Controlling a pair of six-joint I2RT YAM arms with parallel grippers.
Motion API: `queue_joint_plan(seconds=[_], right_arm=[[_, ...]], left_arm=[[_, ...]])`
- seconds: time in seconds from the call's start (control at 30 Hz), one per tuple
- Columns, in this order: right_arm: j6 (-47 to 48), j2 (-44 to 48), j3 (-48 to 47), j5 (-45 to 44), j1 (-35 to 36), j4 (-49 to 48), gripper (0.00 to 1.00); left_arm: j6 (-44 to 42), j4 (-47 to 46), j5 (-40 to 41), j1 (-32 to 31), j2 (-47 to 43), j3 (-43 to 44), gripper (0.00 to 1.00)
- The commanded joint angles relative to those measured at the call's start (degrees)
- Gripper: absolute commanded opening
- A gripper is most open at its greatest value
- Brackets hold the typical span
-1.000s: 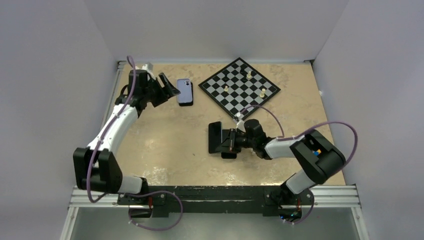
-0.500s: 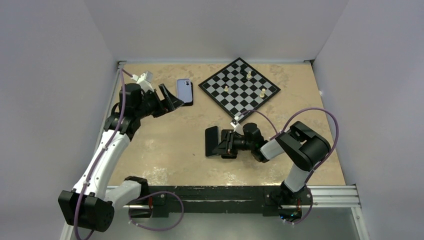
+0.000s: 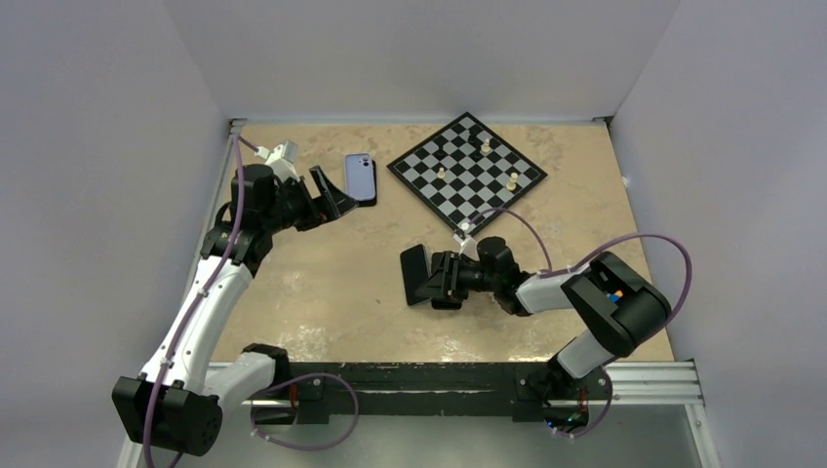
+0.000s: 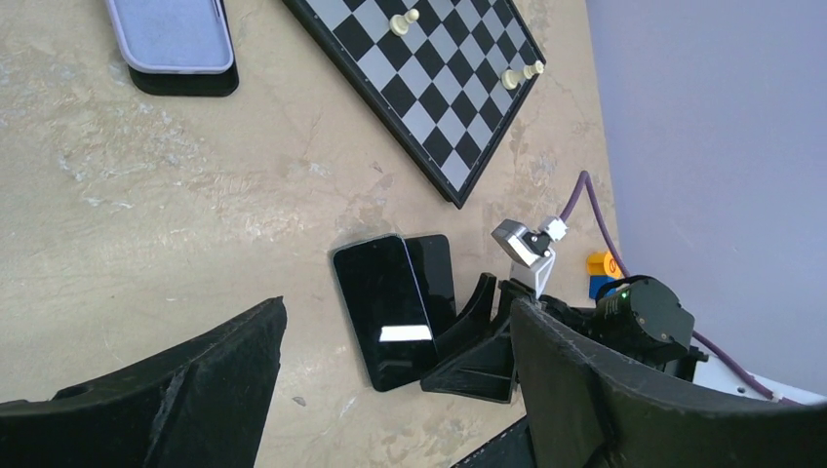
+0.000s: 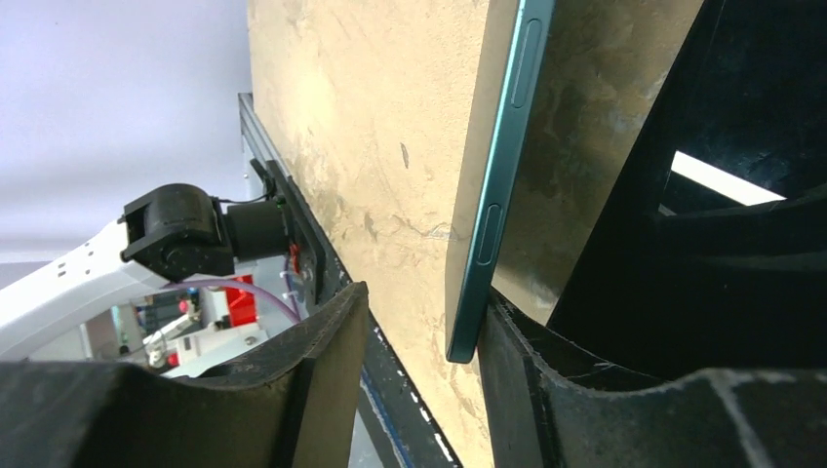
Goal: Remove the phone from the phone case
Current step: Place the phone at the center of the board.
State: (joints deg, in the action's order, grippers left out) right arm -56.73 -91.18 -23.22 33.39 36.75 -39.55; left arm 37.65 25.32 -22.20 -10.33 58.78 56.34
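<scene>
The phone (image 3: 414, 275) is dark-screened with a teal edge (image 5: 502, 166). It sits at mid-table, tipped up against one finger of my right gripper (image 3: 436, 281). That gripper (image 5: 421, 302) is open; its other finger stands clear of the phone. A second, lavender phone lies at the back left, apart from the first. My left gripper (image 3: 336, 192) hovers just left of the lavender phone, open and holding nothing. In the left wrist view, the lavender phone is at the top left. The dark-screened phone (image 4: 383, 310) shows far below, between the wide jaws of the left gripper (image 4: 398, 317).
A chessboard (image 3: 466, 169) with a few pale pieces lies at the back centre, close behind the right gripper. It also shows in the left wrist view (image 4: 429, 97). Grey walls close in three sides. The metal rail with the arm bases (image 3: 419, 380) runs along the near edge.
My right gripper has opened and let go of the phone, which shifted slightly left. My left arm has swung back a little from the lavender phone, its jaws a bit wider.
</scene>
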Motion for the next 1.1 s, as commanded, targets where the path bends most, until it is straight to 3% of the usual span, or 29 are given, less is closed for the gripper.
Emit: queue_joint_plan(seconds=[0.0, 0.47, 0.7, 1.07], right_arm=[[4.89, 3.47, -2.11, -1.91, 0.24, 5.52, 0.5], [5.7, -1.54, -5.33, -0.16, 2.01, 5.26, 0.51], [12.3, 3.19, -7.85, -5.52, 2.99, 17.88, 0.6], [17.38, 14.82, -10.79, -9.99, 3.32, 32.7, 0.62]], left_arm=[[-1.33, -1.33, -0.86, -0.14, -0.58, 0.37, 0.88], [-2.13, -0.32, -0.65, -0.13, -0.82, 1.49, 0.89], [-2.38, -0.07, -0.67, -0.13, -1.04, 1.73, 0.89], [-2.69, 1.05, -0.74, -0.13, -1.77, 2.61, 0.9]])
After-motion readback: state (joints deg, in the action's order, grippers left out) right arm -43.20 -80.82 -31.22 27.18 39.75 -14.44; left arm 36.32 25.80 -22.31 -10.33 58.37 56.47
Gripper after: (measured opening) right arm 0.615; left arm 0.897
